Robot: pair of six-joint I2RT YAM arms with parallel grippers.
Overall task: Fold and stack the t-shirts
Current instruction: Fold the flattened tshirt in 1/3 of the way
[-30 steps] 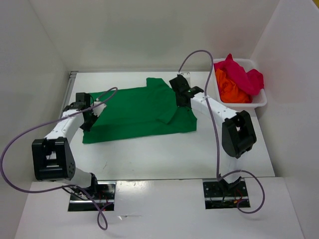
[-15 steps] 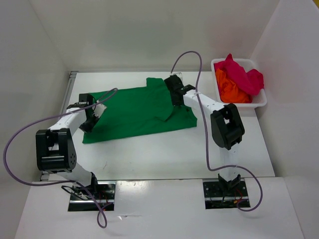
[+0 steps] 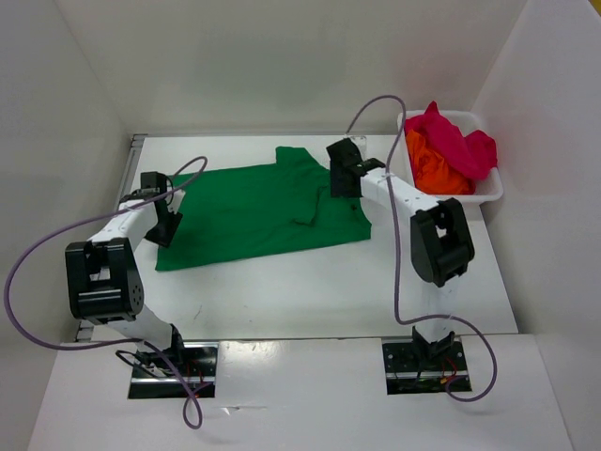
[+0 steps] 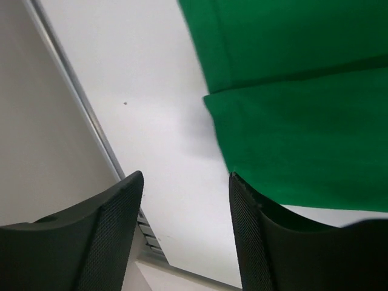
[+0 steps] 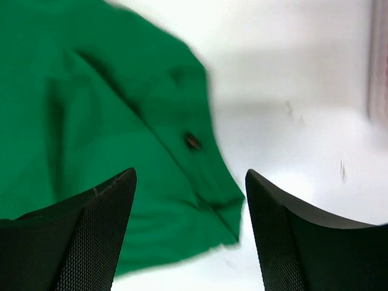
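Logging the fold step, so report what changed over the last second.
Both grippers opened. The left gripper let go of the left edge of the green t-shirt. The right gripper released the shirt's right side and backed off slightly to the right. Unchanged: the green t-shirt stays spread where it was, and the orange t-shirt and magenta-red t-shirt stay in the white basket.

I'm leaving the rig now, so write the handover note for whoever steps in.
Left claw: open, empty, over the white table beside the plain green cloth t-shirt's left edge.
Right claw: open, empty, above that shirt's right part.
Green t-shirt lies spread out, right side partly turned in.
Orange cloth t-shirt and magenta-red cloth t-shirt sit bunched in the white plastic basket, far right.
Done: at most one fold. Left: finish green, fold the other two, stack all.
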